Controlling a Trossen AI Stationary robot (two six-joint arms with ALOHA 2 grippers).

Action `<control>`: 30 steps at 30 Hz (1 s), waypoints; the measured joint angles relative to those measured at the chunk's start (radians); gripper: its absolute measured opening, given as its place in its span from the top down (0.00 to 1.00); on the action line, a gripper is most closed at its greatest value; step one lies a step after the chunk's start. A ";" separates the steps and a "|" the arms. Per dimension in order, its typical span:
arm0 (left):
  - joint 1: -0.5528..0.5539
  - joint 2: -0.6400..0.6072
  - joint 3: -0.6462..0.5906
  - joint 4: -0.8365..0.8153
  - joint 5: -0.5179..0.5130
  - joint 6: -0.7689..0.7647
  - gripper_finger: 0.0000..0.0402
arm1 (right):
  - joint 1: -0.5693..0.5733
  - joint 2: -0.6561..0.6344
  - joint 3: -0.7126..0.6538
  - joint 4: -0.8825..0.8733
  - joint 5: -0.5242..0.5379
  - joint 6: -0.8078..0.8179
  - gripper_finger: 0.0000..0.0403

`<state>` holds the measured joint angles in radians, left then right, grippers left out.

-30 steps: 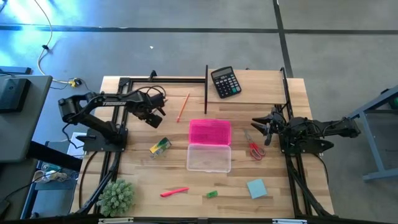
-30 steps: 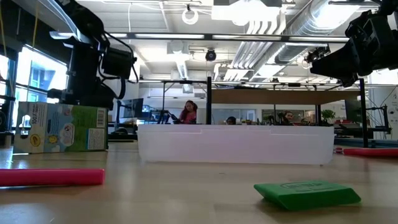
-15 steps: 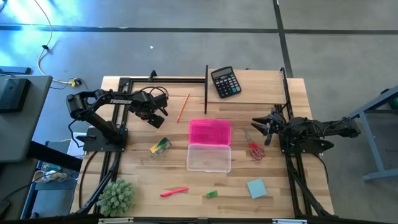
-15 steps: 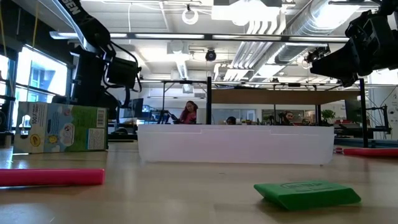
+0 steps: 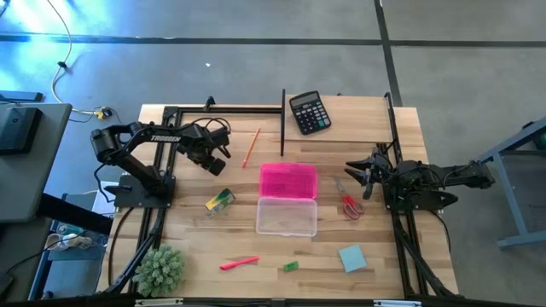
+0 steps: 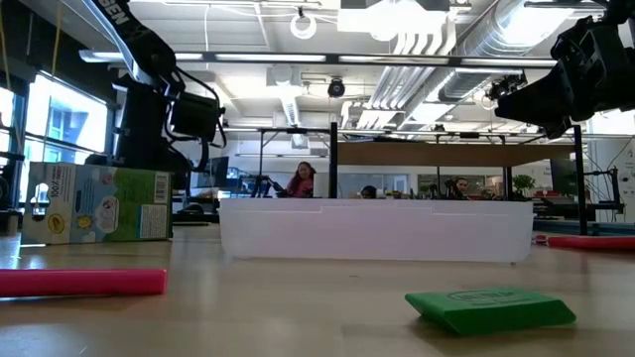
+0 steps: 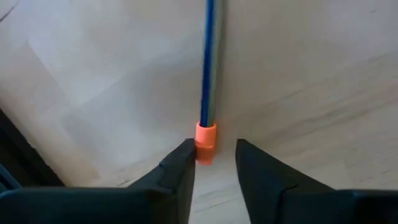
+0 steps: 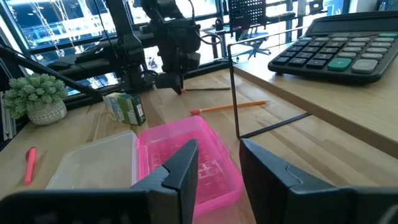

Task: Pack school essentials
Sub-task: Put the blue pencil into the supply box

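Note:
My left gripper [image 5: 215, 156] is open, low over the table's far left. In the left wrist view its fingertips [image 7: 214, 155] stand on either side of the orange end [image 7: 206, 142] of a dark thin pencil [image 7: 208, 62] that lies flat. The orange pencil [image 5: 251, 147] lies just to its right. The crayon box [image 5: 219, 200], pink-red marker [image 5: 239, 263], green piece [image 5: 291, 267], blue notepad [image 5: 351, 257] and red-handled scissors [image 5: 350, 199] all rest on the wood. My right gripper [image 5: 358, 175] is open and waits above the scissors. My left gripper's fingers point down and flank the dark pencil's orange end [image 7: 206, 142]. One fingertip [image 7: 184, 155] sits close against it, and I cannot tell whether it touches. The pencil lies flat on the table and runs away from the fingers.
An open pink case [image 5: 287, 182] with its clear half [image 5: 287, 217] sits mid-table. A black calculator [image 5: 309, 112] lies at the far edge, a spiky plant ball [image 5: 160, 270] at the near left corner. A thin black frame [image 5: 282, 119] stands beside the orange pencil.
My left arm has reached out, carrying its gripper a little toward the table's right and down, toward the dark pencil. It has then held still. Nothing on the table has moved.

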<state>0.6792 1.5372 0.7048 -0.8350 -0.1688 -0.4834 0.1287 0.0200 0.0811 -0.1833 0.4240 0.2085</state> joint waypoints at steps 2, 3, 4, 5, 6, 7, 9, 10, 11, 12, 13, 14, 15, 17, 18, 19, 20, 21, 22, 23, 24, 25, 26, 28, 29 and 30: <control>0.000 0.000 0.000 0.002 0.001 0.005 0.80 | 0.000 0.000 0.000 0.000 0.000 0.000 0.73; 0.000 0.000 0.000 0.003 0.001 0.005 0.82 | 0.000 0.000 0.000 0.000 0.000 0.000 0.73; 0.000 0.000 -0.001 0.003 0.000 0.006 0.83 | 0.000 0.000 0.000 0.000 0.000 0.000 0.73; 0.000 0.001 -0.001 0.004 0.000 0.009 0.85 | 0.000 0.000 0.000 0.000 0.000 0.000 0.73; 0.000 0.001 -0.001 0.005 0.000 0.016 0.86 | 0.000 0.000 0.000 0.000 0.000 0.000 0.73; 0.000 0.001 -0.001 0.006 0.000 0.024 0.88 | 0.000 0.000 0.000 0.000 0.000 0.000 0.73; 0.000 0.001 -0.001 0.006 0.000 0.035 0.91 | 0.000 0.000 0.000 0.000 0.000 0.000 0.73; 0.000 0.001 -0.001 0.006 0.000 0.042 0.92 | 0.000 0.000 0.000 0.000 0.000 0.000 0.73; 0.000 0.001 -0.001 0.005 0.000 0.045 0.93 | 0.000 0.000 0.000 0.000 0.000 0.000 0.73; 0.000 0.001 -0.001 0.005 0.000 0.049 0.94 | 0.000 0.000 0.000 0.000 0.000 0.000 0.73; 0.000 0.001 -0.001 0.005 0.000 0.050 0.95 | 0.000 0.000 0.000 0.000 0.000 0.000 0.73; 0.000 0.001 -0.002 0.005 0.000 0.050 0.95 | 0.000 0.000 0.000 0.000 0.000 0.000 0.73; 0.000 0.001 -0.002 0.005 0.000 0.050 0.96 | 0.000 0.000 0.000 0.000 0.000 0.000 0.73; 0.000 0.001 -0.002 0.005 0.000 0.055 0.96 | 0.000 0.000 0.000 0.000 0.000 0.000 0.73; 0.000 0.001 -0.002 0.005 0.000 0.059 0.96 | 0.000 0.000 0.000 0.000 0.000 0.000 0.73; 0.000 0.001 -0.002 0.005 0.000 0.064 0.96 | 0.000 0.000 0.000 0.000 0.000 0.000 0.73; 0.000 0.001 -0.002 0.005 0.000 0.068 0.96 | 0.000 0.000 0.000 0.000 0.000 0.000 0.73; 0.001 0.001 -0.002 0.005 0.000 0.068 0.96 | 0.000 0.000 0.000 0.000 0.000 0.000 0.73; 0.001 -0.001 -0.002 0.005 0.000 0.068 0.95 | 0.000 0.000 0.000 0.000 0.000 0.000 0.73; 0.001 -0.006 -0.002 0.005 0.000 0.069 0.95 | 0.000 0.000 0.000 0.000 0.000 0.000 0.73; 0.001 -0.012 -0.002 0.006 0.000 0.069 0.95 | 0.000 0.000 0.000 0.000 0.000 0.000 0.73; 0.001 -0.019 -0.004 0.008 0.000 0.069 0.95 | 0.000 0.000 0.000 0.000 0.000 0.000 0.73; 0.002 -0.025 -0.005 0.008 -0.002 0.069 0.95 | 0.000 0.000 0.000 0.000 0.000 0.000 0.73; 0.004 -0.045 -0.006 0.009 -0.018 0.068 0.95 | 0.000 0.000 0.000 0.000 0.000 0.000 0.73; 0.004 -0.057 -0.005 0.009 -0.020 0.067 0.95 | 0.000 0.000 0.000 0.000 0.000 0.000 0.73; 0.004 -0.068 -0.005 0.010 -0.021 0.067 0.95 | 0.000 0.000 0.000 0.000 0.000 0.000 0.73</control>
<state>0.6831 1.4697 0.6998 -0.8254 -0.1899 -0.4160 0.1287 0.0200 0.0814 -0.1834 0.4236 0.2088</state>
